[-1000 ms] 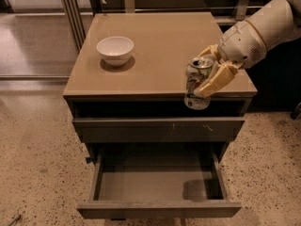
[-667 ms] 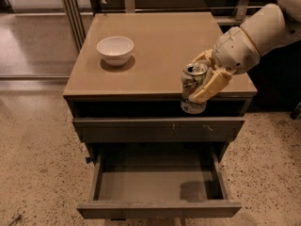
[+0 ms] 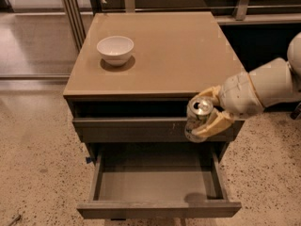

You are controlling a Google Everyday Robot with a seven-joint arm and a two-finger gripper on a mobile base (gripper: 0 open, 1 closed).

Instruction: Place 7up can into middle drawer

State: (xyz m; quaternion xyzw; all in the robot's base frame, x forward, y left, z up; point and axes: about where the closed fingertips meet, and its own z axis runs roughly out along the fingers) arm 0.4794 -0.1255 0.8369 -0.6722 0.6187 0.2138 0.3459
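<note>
Clasping half-hidden 7up can [image 3: 201,107], pincer [image 3: 203,119] above middle drawer [image 3: 155,185]

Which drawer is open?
The middle drawer, pulled out with its floor showing; the scratched front above it is shut. The gripper, at the right, holds the 7up can.

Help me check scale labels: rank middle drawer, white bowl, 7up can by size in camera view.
1. middle drawer
2. white bowl and 7up can: alike, can nearer, so unranked.
Gripper holds the can over the drawer's right side.
</note>
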